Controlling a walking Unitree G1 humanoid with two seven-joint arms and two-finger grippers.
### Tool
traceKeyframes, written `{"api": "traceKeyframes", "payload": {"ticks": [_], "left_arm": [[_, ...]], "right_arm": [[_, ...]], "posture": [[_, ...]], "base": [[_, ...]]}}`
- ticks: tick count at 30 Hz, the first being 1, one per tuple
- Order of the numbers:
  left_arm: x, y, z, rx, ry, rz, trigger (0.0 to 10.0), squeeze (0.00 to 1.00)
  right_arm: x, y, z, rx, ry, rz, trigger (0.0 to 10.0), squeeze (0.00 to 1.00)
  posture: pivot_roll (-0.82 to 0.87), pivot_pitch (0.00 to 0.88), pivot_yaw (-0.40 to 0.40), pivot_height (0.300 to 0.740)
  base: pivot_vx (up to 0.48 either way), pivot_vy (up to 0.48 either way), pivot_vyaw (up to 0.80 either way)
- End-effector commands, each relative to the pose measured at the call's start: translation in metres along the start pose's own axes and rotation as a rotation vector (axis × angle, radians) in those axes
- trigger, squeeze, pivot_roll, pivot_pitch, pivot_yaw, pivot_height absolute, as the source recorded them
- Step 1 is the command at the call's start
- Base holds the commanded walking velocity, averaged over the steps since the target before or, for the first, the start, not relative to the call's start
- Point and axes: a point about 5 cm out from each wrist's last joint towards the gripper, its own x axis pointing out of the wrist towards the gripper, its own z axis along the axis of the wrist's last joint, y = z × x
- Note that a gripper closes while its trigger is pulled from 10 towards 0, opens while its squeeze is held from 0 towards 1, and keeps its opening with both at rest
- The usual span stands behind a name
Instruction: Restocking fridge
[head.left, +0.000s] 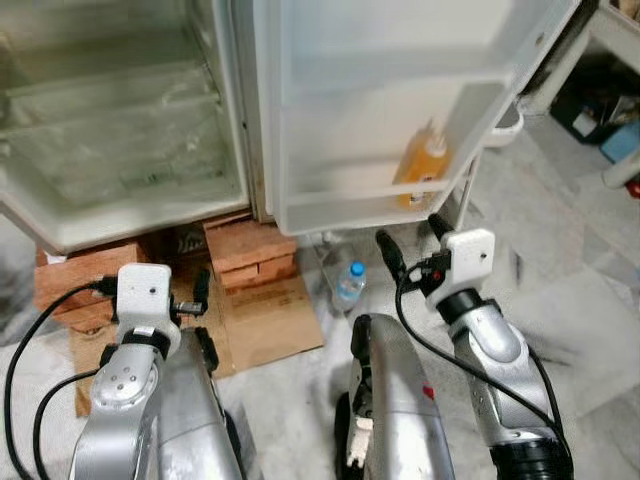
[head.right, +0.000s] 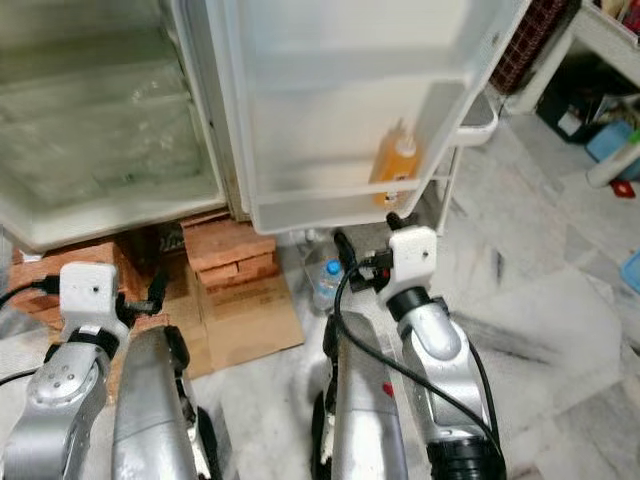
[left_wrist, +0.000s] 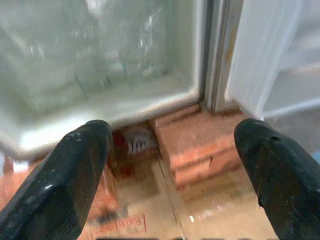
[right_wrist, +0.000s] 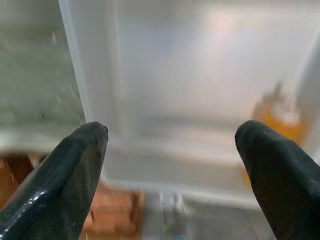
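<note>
The fridge (head.left: 60, 225) stands open on the left, its lower compartment bare and frosty. Its white door (head.left: 330, 110) hangs open in the middle. An orange bottle (head.left: 425, 165) stands upright in the door's lower shelf (head.left: 330, 212). On the floor below the door stands a small clear water bottle (head.left: 349, 283) with a blue cap. My right gripper (head.left: 415, 240) is open just below the shelf, near the orange bottle (right_wrist: 280, 115), holding nothing. My left gripper (left_wrist: 172, 165) is open and low, in front of the bricks under the fridge.
Red bricks (head.left: 250, 250) prop up the fridge, with flattened cardboard (head.left: 270, 320) on the marble floor in front. A white rack leg (head.left: 505, 125) stands behind the door. Dark and blue items (head.left: 620, 140) lie at the far right.
</note>
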Motion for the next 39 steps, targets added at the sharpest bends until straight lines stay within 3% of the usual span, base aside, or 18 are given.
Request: {"api": "traceKeyframes", "payload": {"ticks": [1, 10, 20, 30, 39], "left_arm": [[0.004, -0.002, 0.001, 0.020, -0.012, -0.030, 10.0, 0.00], [0.013, -0.008, 0.006, 0.039, -0.067, -0.093, 10.0, 0.00], [0.014, -0.010, 0.004, 0.041, -0.077, -0.102, 10.0, 0.00], [0.026, -0.017, 0.008, 0.046, -0.106, -0.119, 10.0, 0.00], [0.034, -0.023, 0.011, 0.051, -0.127, -0.135, 10.0, 0.00]], "right_arm": [[0.004, -0.008, 0.013, 0.008, -0.025, -0.032, 10.0, 0.00], [0.013, -0.023, 0.029, 0.032, -0.029, -0.098, 10.0, 0.00], [0.010, -0.028, 0.028, 0.051, -0.014, -0.158, 10.0, 0.00], [0.008, -0.030, 0.029, 0.065, -0.013, -0.194, 10.0, 0.00], [0.005, -0.026, 0.029, 0.057, -0.009, -0.190, 10.0, 0.00]], "posture": [[0.05, 0.088, -0.038, 0.561], [0.04, 0.077, -0.030, 0.615], [0.03, 0.061, -0.027, 0.674], [0.01, 0.026, -0.025, 0.738], [0.01, 0.015, -0.030, 0.740]], "base": [[0.000, 0.000, 0.00], [0.000, 0.000, 0.00], [0.000, 0.000, 0.00], [0.000, 0.000, 0.00], [0.000, 0.000, 0.00]]}}
